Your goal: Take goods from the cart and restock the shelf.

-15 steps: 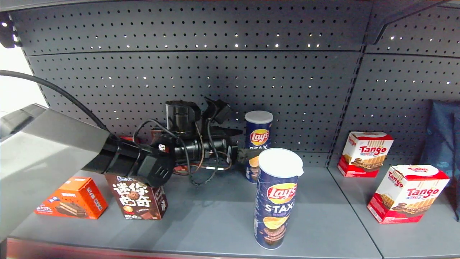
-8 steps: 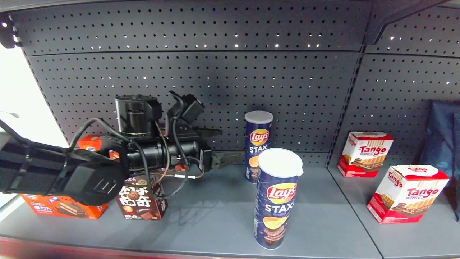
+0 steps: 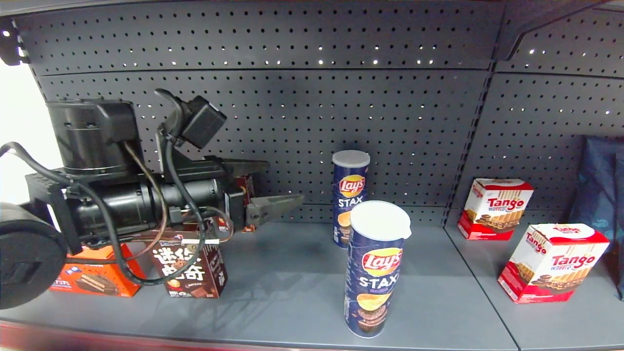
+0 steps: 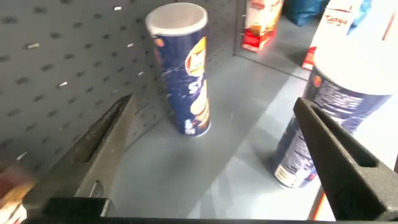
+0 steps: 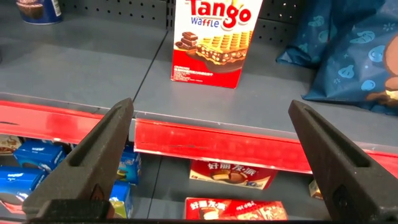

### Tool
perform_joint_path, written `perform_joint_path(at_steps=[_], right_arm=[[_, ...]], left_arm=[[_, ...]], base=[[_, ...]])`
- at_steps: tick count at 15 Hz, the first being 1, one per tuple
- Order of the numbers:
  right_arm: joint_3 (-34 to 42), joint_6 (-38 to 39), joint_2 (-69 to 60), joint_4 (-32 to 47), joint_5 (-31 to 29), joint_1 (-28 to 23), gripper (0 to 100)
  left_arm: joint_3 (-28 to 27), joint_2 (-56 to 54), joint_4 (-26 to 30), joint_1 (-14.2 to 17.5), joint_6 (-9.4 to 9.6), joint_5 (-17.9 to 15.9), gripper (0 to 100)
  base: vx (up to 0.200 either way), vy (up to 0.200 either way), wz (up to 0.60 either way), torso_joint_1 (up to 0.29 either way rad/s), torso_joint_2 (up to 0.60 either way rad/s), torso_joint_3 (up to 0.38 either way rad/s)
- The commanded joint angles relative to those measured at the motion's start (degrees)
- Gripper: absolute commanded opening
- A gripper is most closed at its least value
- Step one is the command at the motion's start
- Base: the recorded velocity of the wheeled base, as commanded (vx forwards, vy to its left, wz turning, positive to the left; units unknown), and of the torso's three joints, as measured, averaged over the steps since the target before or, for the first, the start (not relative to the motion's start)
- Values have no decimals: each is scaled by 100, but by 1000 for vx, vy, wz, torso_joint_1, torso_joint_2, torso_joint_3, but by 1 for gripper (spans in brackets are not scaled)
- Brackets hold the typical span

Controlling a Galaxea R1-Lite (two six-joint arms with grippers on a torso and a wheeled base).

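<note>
left gripper [image 3: 285, 181], spread wide and empty, hangs at nine o'clock of the rear chips can [image 3: 350, 195]; right gripper [image 5: 211, 104] gapes too, facing a wafer box [image 5: 214, 40].

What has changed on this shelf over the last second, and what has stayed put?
The open left tool has drawn back from the rear chips can toward the robot's left, empty. That can, the front chips can and the wafer boxes stayed put.

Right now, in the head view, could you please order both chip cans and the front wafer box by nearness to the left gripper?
1. Rear chip can, back wall, right of left gripper.
2. Front chip can, centre front.
3. Front wafer box, far right.
</note>
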Motion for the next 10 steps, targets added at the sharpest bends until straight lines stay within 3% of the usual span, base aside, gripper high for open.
perform_joint_path(at_steps=[1, 4, 5, 8, 10], right_arm=[[8, 8, 3, -1, -2, 2, 100], [-1, 236, 3, 16, 165, 2, 100], [-1, 245, 3, 34, 174, 2, 100], [-124, 227, 11, 34, 165, 2, 100], [-1301, 236, 943, 289, 288, 195, 100]], left_arm=[[4, -832, 522, -38, 3, 439, 100], [145, -1552, 1102, -108, 39, 1054, 100], [294, -1711, 1119, -205, 39, 1379, 100], [523, -1957, 1110, -302, 39, 1880, 100], [549, -2097, 1128, -293, 39, 1889, 100]], base=[[0, 0, 0, 0, 0, 0], [0, 0, 0, 0, 0, 0], [0, 0, 0, 0, 0, 0], [0, 0, 0, 0, 0, 0], [0, 0, 0, 0, 0, 0]])
